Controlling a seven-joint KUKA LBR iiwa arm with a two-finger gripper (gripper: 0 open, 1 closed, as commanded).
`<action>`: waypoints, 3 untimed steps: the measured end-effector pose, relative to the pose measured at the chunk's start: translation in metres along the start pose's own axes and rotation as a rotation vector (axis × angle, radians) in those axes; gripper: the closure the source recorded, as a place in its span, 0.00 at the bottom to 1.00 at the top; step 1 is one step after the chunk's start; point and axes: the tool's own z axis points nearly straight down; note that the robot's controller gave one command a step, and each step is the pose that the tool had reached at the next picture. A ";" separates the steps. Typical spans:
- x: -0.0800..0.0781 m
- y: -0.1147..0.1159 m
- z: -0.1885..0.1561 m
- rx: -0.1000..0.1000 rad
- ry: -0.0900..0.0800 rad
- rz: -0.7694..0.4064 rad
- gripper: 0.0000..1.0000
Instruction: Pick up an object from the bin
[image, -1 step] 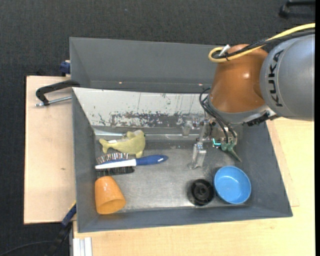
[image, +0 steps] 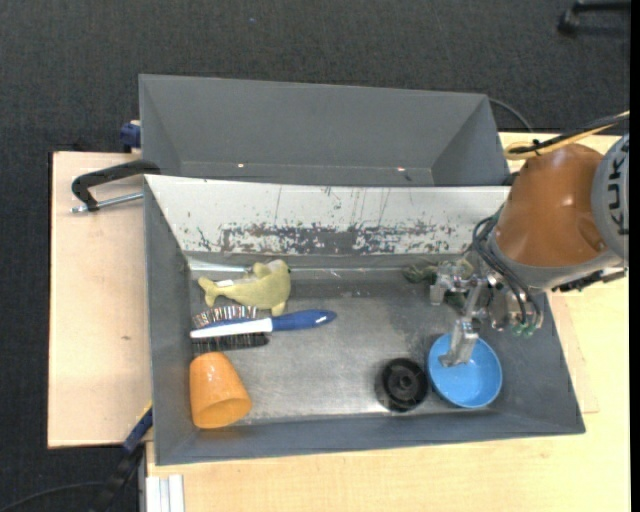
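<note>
Pincer (image: 462, 352) hung at roughly 4 o'clock of the bin (image: 340, 375), low over the floor, reached in from the 3 o'clock side. The arm's orange cover (image: 545, 215) sat above it, toward 2 o'clock.

Directly under the pincer lay a blue dish (image: 476, 386): round, shallow, bright sky-blue, with a plain rim and a smooth inside, open side up. It lay flat on the bin floor close to the 3 o'clock wall and near the front edge. The pincer's tip fell inside the dish's outline, toward its 11 o'clock rim. I could not tell whether metal met plastic, nor whether the pincer was spread or pressed together. I saw nothing pinched in it.

Just beside the dish, at its 9 o'clock, sat a black round piece (image: 402, 384), small and knob-like, about touching the dish's rim.

The rest lay well apart on the far side of the floor. An orange cup (image: 217, 392) lay tipped on its side at 7 o'clock. A brush (image: 262, 324) with dark bristles and a blue handle lay at 9 o'clock, handle pointing to 3. A pale yellow toy (image: 252, 287) lay just behind the brush at 10 o'clock, against the back wall.
</note>
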 end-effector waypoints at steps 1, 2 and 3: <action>0.035 -0.001 0.048 -0.003 -0.003 -0.572 0.00; 0.033 -0.001 0.047 -0.001 -0.008 -0.571 1.00; 0.023 0.002 -0.089 0.003 -0.020 -0.539 1.00</action>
